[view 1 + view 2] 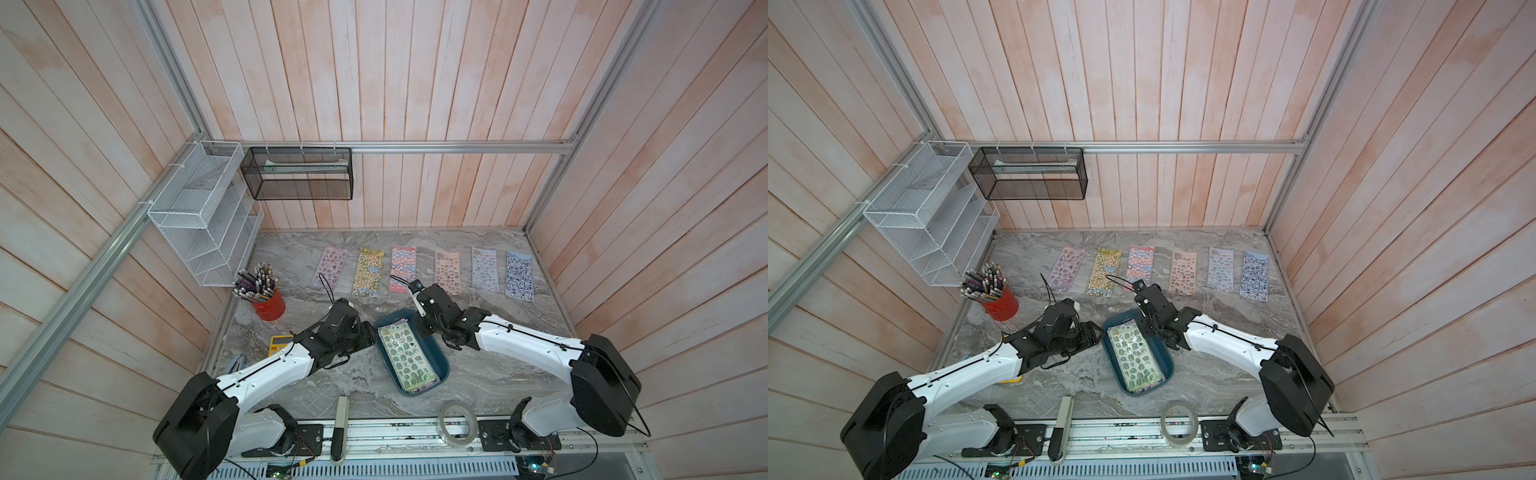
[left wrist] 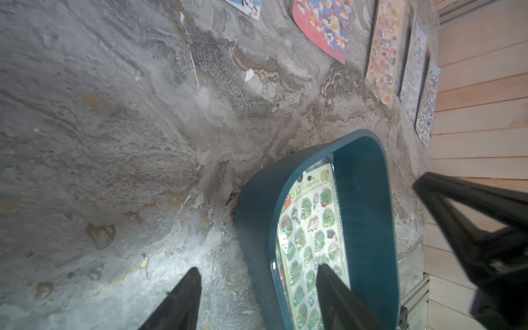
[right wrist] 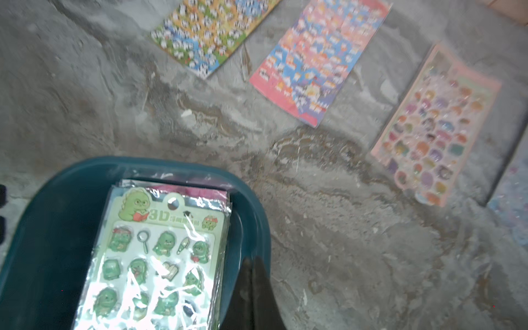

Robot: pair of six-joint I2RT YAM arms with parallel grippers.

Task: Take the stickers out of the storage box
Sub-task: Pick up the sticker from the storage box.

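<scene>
While the storage box (image 1: 437, 358) sits on the table (image 1: 478, 388) between the two arms, a pile of stickers (image 1: 405, 358) lies inside it. A green sheet of little dinosaurs is on top. The left hand (image 2: 259, 270) is open and holds nothing. One of its fingers (image 2: 185, 294) is over the table outside the box. The other one is over the green sheet, so the box's side wall is in the gap between them. The right hand (image 3: 252, 267) is shut tight, and its tip is right by the rim on the other side of the box. I can't see anything in it. Six sticker sheets (image 1: 447, 272) lie flat in a row at the far side of the table, well away from the box. A red cup of pencils (image 1: 269, 305) stands near the left arm.
</scene>
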